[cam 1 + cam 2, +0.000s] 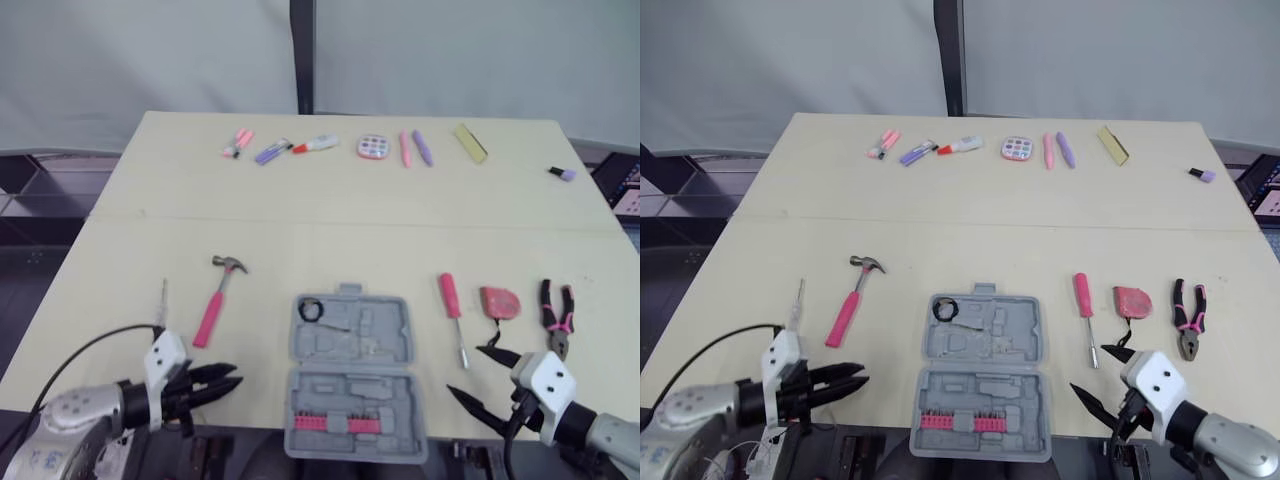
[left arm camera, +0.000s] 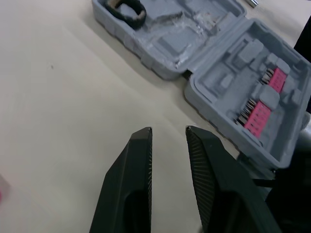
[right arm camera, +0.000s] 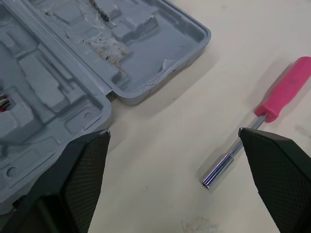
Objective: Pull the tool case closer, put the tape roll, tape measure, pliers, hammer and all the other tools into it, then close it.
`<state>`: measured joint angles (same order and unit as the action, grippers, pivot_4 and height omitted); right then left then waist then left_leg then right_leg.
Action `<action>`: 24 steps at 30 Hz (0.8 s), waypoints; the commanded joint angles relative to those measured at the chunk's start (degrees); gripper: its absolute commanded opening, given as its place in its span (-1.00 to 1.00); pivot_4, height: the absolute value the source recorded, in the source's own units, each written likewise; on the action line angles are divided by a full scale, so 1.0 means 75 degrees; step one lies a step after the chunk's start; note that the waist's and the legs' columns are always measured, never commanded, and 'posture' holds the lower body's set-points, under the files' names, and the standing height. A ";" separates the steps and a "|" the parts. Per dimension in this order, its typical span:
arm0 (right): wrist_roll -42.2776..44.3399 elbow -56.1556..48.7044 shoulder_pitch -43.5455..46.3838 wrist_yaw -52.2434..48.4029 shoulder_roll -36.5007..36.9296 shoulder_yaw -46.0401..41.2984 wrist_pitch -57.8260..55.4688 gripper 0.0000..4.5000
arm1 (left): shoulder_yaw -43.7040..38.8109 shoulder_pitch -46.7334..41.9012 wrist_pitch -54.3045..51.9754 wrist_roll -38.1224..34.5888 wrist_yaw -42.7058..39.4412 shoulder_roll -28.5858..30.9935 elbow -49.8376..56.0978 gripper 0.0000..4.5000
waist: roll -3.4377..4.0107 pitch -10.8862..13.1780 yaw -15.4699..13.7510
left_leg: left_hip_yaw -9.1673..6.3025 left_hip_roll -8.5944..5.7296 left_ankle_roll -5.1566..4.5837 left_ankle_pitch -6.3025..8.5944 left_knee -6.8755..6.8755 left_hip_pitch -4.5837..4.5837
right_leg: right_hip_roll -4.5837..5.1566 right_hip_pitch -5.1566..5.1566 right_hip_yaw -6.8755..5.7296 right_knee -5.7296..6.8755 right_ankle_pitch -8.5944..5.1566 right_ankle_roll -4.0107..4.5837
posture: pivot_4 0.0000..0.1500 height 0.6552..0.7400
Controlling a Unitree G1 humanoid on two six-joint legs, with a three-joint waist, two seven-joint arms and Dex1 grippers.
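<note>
Case [image 1: 360, 335] lies open and flat at the near edge of the surface [image 1: 350, 230], between my two claws. I judge the pulling-in done, since both halves sit within reach of either arm. Its far half holds the roll [image 1: 310, 310], tucked into the far left corner pocket. The near half carries a row of pink bits [image 1: 340, 424] along its near side. Every other moulded pocket I can see is bare.

Left claw [image 1: 236, 376] hovers low just beside the case's left side, tips aimed at it, with its fingers [image 2: 141, 160] a narrow gap apart and holding nothing. Right claw [image 1: 466, 372] hovers on the other side, spread wide and empty. The metal tip of the driver [image 1: 452, 310] lies between its fingers [image 3: 277, 174] in the wrist view. I read that as lined up for a pick, though neither pad touches it.

Loose tools are split by side, which suits one arm each. The hammer [image 1: 214, 305] lies left of the case, with a thin small tool [image 1: 163, 300] farther left. The driver, tape measure [image 1: 500, 301] and pliers [image 1: 557, 315] lie in a row on the right, apart from one another. A line of pens [image 1: 330, 145] and small items runs along the far edge, well apart from the case, and I judge that a long reach.
</note>
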<state>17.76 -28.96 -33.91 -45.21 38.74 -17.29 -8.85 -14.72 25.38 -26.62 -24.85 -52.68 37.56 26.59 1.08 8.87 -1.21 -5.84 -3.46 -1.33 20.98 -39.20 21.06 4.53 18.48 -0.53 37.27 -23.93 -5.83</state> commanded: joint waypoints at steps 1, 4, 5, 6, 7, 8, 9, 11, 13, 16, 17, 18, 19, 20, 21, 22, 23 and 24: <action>0.0042 -0.0057 -0.0099 -0.0120 -0.0066 0.0057 0.0067 0.89 | -0.0231 0.0422 0.0387 0.0040 0.0110 -0.0073 0.0277 -0.71 | 0.0001 0.0000 -0.0013 | 0.0001 0.0000 0.0000 0.0000 0.0000 -0.0001 | 0.0000 -0.0002 0.0000 -0.0025 0.0000 0.0000 | 1.00 0.37; 0.0037 -0.0040 -0.0122 -0.0145 -0.0065 0.0088 0.0117 0.38 | -0.0208 0.0601 0.0654 0.0078 0.0133 -0.0120 0.0144 -1.00 | 0.0001 0.0000 -0.0013 | 0.0005 0.0000 0.0000 0.0000 0.0001 0.0001 | 0.0000 -0.0008 -0.0001 -0.0047 0.0000 0.0000 | 1.00 0.37; 0.0043 -0.0035 -0.0124 -0.0159 -0.0057 0.0091 0.0119 0.15 | -0.0196 0.0611 0.0743 0.0092 0.0139 -0.0128 0.0084 -1.00 | 0.0000 0.0000 -0.0011 | 0.0006 0.0000 0.0000 0.0000 0.0001 0.0000 | 0.0000 -0.0008 -0.0001 -0.0048 0.0000 0.0000 | 1.00 0.37; 0.0045 -0.0033 -0.0125 -0.0163 -0.0052 0.0093 0.0110 -0.08 | -0.0190 0.0614 0.0845 0.0119 0.0159 -0.0143 0.0006 -1.00 | 0.0000 0.0000 -0.0008 | 0.0006 0.0000 0.0000 0.0000 0.0002 0.0000 | -0.0001 -0.0008 -0.0002 -0.0047 0.0000 0.0000 | 1.00 0.37; 0.0051 -0.0028 -0.0121 -0.0158 -0.0049 0.0088 0.0088 -0.29 | -0.0183 0.0608 0.0957 0.0150 0.0171 -0.0159 -0.0093 -1.00 | 0.0000 0.0000 -0.0006 | 0.0007 0.0001 0.0000 0.0000 0.0002 0.0000 | -0.0001 -0.0007 -0.0003 -0.0046 0.0000 0.0000 | 1.00 0.37; 0.0073 -0.0030 -0.0117 -0.0134 -0.0054 0.0070 0.0030 -0.56 | -0.0169 0.0606 0.1062 0.0184 0.0174 -0.0157 -0.0181 -1.00 | 0.0000 0.0000 -0.0005 | 0.0008 0.0001 0.0000 0.0000 0.0004 0.0000 | -0.0001 -0.0007 -0.0004 -0.0046 0.0000 0.0000 | 1.00 0.37; 0.0101 -0.0037 -0.0114 -0.0116 -0.0057 0.0049 -0.0024 -0.78 | -0.0156 0.0605 0.1167 0.0229 0.0180 -0.0147 -0.0256 -1.00 | 0.0000 0.0000 -0.0004 | 0.0009 0.0003 0.0000 0.0000 0.0004 0.0000 | -0.0002 -0.0007 -0.0006 -0.0046 0.0000 0.0000 | 1.00 0.37; 0.0119 -0.0067 -0.0127 -0.0050 -0.0058 0.0003 -0.0154 -0.99 | -0.0115 0.0592 0.1424 0.0297 0.0153 -0.0153 -0.0436 -1.00 | 0.0000 0.0000 -0.0003 | 0.0011 0.0004 0.0000 0.0000 0.0004 -0.0001 | -0.0003 -0.0007 -0.0007 -0.0045 0.0000 0.0000 | 1.00 0.37; 0.0131 -0.0088 -0.0141 0.0016 -0.0083 -0.0036 -0.0263 -0.99 | -0.0079 0.0579 0.1627 0.0338 0.0123 -0.0171 -0.0590 -1.00 | 0.0000 0.0000 -0.0001 | 0.0012 0.0006 0.0000 0.0000 0.0004 -0.0001 | -0.0004 -0.0006 -0.0009 -0.0044 0.0000 0.0000 | 1.00 0.37; 0.0233 -0.0139 -0.0169 0.0011 -0.0100 -0.0084 -0.0466 -0.77 | -0.0024 0.0553 0.2056 0.0384 0.0003 -0.0213 -0.0821 -0.76 | 0.0000 -0.0001 -0.0001 | 0.0012 0.0008 0.0000 0.0000 0.0006 -0.0001 | -0.0004 -0.0007 -0.0009 -0.0043 0.0000 0.0000 | 1.00 0.37; 0.0240 -0.0147 -0.0184 0.0011 -0.0103 -0.0101 -0.0494 -0.65 | -0.0007 0.0536 0.2216 0.0389 -0.0042 -0.0232 -0.0874 -0.63 | 0.0000 -0.0001 -0.0001 | 0.0012 0.0007 0.0000 0.0000 0.0005 -0.0001 | -0.0004 -0.0007 -0.0010 -0.0044 0.0000 0.0000 | 1.00 0.37; 0.0226 -0.0150 -0.0203 0.0038 -0.0131 -0.0128 -0.0490 -0.42 | 0.0002 0.0513 0.2419 0.0303 -0.0162 -0.0280 -0.0922 -0.41 | 0.0000 0.0000 -0.0001 | 0.0012 0.0007 0.0000 0.0000 0.0005 -0.0001 | -0.0004 -0.0006 -0.0010 -0.0044 0.0000 0.0000 | 1.00 0.37; 0.0224 -0.0148 -0.0204 0.0051 -0.0150 -0.0149 -0.0492 -0.20 | 0.0015 0.0489 0.2555 0.0236 -0.0243 -0.0314 -0.0956 -0.19 | 0.0000 0.0000 -0.0001 | 0.0012 0.0007 0.0000 0.0000 0.0005 -0.0001 | -0.0004 -0.0006 -0.0010 -0.0044 0.0000 0.0000 | 1.00 0.37; 0.0214 -0.0139 -0.0207 0.0061 -0.0167 -0.0171 -0.0480 0.03 | 0.0021 0.0480 0.2666 0.0174 -0.0322 -0.0337 -0.0973 0.04 | 0.0000 0.0000 -0.0001 | 0.0012 0.0007 0.0000 0.0000 0.0006 0.0000 | -0.0004 -0.0006 -0.0010 -0.0044 0.0000 0.0000 | 1.00 0.37; 0.0208 -0.0144 -0.0216 0.0091 -0.0199 -0.0201 -0.0490 0.26 | 0.0025 0.0472 0.2825 0.0106 -0.0476 -0.0338 -0.0959 0.28 | 0.0000 -0.0001 -0.0001 | 0.0012 0.0007 0.0000 0.0000 0.0005 0.0000 | -0.0003 -0.0008 -0.0010 -0.0044 0.0000 0.0000 | 1.00 0.37; 0.0206 -0.0142 -0.0219 0.0102 -0.0219 -0.0228 -0.0498 0.50 | 0.0032 0.0467 0.2927 0.0075 -0.0574 -0.0338 -0.0944 0.52 | 0.0000 -0.0001 -0.0002 | 0.0013 0.0007 0.0000 0.0000 0.0005 0.0000 | -0.0003 -0.0007 -0.0010 -0.0044 0.0000 0.0000 | 1.00 0.37; 0.0208 -0.0162 -0.0225 0.0156 -0.0276 -0.0270 -0.0509 0.70 | 0.0019 0.0444 0.3011 -0.0011 -0.0682 -0.0343 -0.0891 0.71 | 0.0000 -0.0001 -0.0001 | 0.0013 0.0007 0.0000 0.0000 0.0005 0.0000 | -0.0003 -0.0007 -0.0010 -0.0045 0.0000 0.0000 | 1.00 0.37; 0.0209 -0.0178 -0.0228 0.0194 -0.0316 -0.0299 -0.0518 0.96 | 0.0010 0.0426 0.3065 -0.0070 -0.0749 -0.0347 -0.0860 0.97 | 0.0000 -0.0001 -0.0001 | 0.0013 0.0007 0.0000 0.0000 0.0005 -0.0001 | -0.0003 -0.0007 -0.0010 -0.0045 0.0000 0.0000 | 1.00 0.37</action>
<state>18.55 -28.94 -34.93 -44.60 36.92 -17.78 -12.80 -14.51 28.53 -5.16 -23.84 -56.98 34.96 19.25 1.08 8.87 -1.22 -5.74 -3.41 -1.32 20.98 -39.15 21.06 4.51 18.43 -0.61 36.94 -23.93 -5.83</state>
